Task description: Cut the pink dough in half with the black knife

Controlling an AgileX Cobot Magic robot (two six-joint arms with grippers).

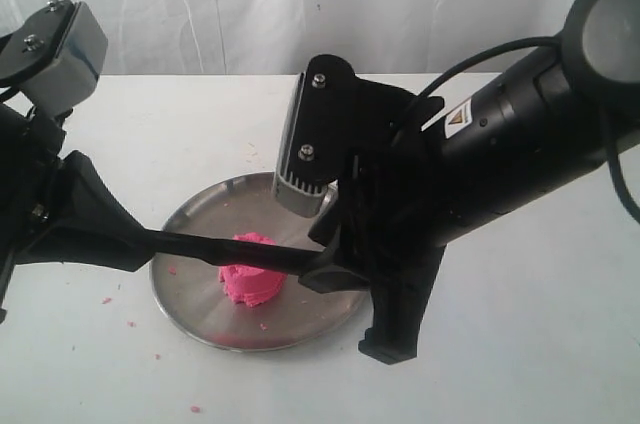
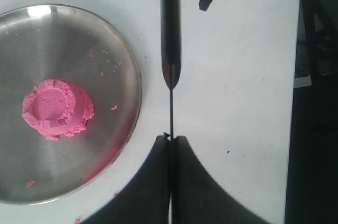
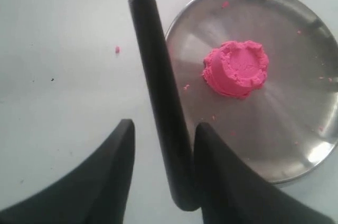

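Right gripper [image 3: 161, 174] part open, knife [image 1: 245, 251] handle between fingers, touching one, not squeezed. Left gripper [image 2: 170, 147] pressed together, pinching knife blade. Dough [image 1: 251, 270] sits whole on plate [image 1: 190, 294] on desk [image 1: 520, 344], under knife. If left lets go before right squeezes, knife could drop, squash dough or miss middle.

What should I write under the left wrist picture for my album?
Left tool pinching the black knife by its blade beside the steel plate holding uncut pink dough.
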